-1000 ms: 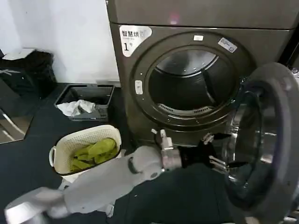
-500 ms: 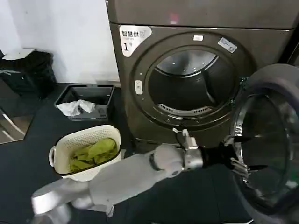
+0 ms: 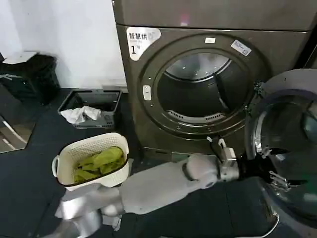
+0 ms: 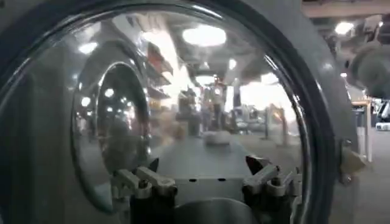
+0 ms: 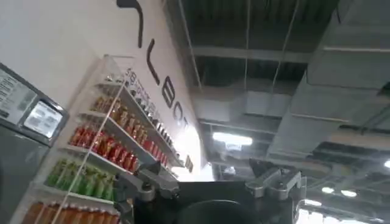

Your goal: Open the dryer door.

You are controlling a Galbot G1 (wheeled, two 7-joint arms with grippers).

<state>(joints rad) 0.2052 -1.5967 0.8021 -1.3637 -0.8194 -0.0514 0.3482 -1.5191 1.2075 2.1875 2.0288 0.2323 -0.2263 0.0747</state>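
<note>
Swinging wider since a second ago, the dryer door [image 3: 292,148] now stands well clear to the right of the dryer's drum opening [image 3: 200,91]. Left gripper [image 3: 277,171] has followed it, fingers spread against the inner glass, clamping nothing. Right gripper [image 5: 210,182] points ceilingward, fingers apart.

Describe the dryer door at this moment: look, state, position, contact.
The dryer door is a large round porthole with a grey outer ring, a shiny chrome inner rim and dark glass. It stands swung wide open to the right of the drum opening, hinged at that side. The left gripper, fingers spread, reaches against its inner face; the wrist view shows reflections in the glass.
</note>
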